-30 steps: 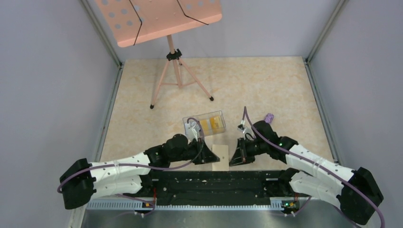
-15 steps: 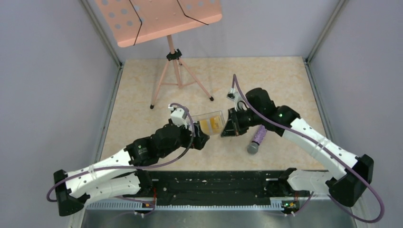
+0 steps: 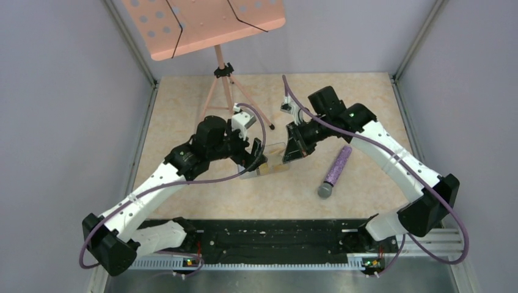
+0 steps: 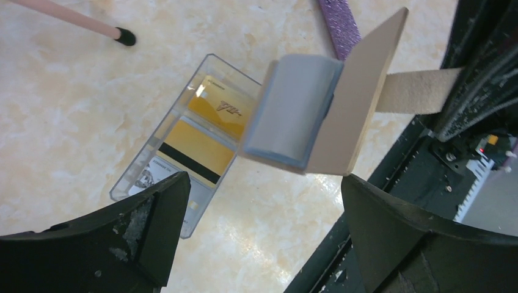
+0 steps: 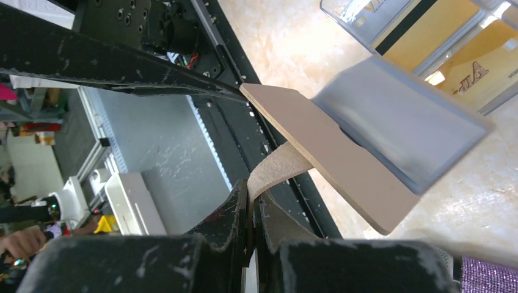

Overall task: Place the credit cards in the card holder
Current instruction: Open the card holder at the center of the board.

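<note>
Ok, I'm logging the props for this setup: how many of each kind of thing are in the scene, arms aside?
credit cards showing: 3
card holder: 1
clear box: 1
purple glitter stick: 1
music stand: 1
total: 7

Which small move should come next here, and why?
Probably move the left hand to the card holder and grip it: the left hand's jaws stand open and empty, and the right hand holds the card holder open by its strap.
</note>
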### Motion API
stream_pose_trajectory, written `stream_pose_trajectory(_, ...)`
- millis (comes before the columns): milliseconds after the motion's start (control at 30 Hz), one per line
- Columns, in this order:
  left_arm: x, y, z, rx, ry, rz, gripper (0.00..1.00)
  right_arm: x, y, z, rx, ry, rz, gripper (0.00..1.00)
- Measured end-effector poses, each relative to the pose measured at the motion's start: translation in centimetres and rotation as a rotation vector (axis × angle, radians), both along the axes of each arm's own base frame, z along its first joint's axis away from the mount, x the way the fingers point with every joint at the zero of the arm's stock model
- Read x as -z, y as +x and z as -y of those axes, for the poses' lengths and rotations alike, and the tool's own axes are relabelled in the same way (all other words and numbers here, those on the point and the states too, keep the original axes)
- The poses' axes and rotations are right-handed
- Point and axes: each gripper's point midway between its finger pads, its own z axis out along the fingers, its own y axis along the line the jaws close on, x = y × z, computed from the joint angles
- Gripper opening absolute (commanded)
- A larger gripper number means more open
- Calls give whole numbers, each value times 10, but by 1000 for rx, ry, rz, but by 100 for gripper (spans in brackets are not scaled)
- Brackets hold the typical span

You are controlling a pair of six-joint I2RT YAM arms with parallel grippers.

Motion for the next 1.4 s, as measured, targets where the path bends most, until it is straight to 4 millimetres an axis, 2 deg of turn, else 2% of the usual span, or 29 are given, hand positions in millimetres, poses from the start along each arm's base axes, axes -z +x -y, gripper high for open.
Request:
stream_pose_trajectory(133,-6,-4,6,93,-27,-16,99,0,0,6,-9,15,-49,0)
stream_pose_trajectory(333,-36,-12,9,219,-132,-11,99,-4,-6,5,-61,68,-101,0)
stream_pose_trajectory(433,-41,-15,7,260,-172,-29,99,-10,-11,3,-104,119,-117,0)
stream_pose_trajectory(700,-29,-7,16,309,-199,-94,99,-29,-27,-4,-201,240,-184,0)
stream_pose_trajectory(833,-34,-5,27,359,-254,-90,98,-39,-28,-9,-223,295,-205,0)
stream_pose_trajectory(1067,-41,-12,47,447,-326,-40,99,-37,-20,-20,-241,332,-265,0)
stream_pose_trajectory(1233,-38,-13,58,488,-377,-43,99,-42,-21,-20,-258,360,-297,0)
stream_pose_trajectory(1400,-32,-19,63,508,-407,-61,93,-46,-21,-22,-280,384,-317,0)
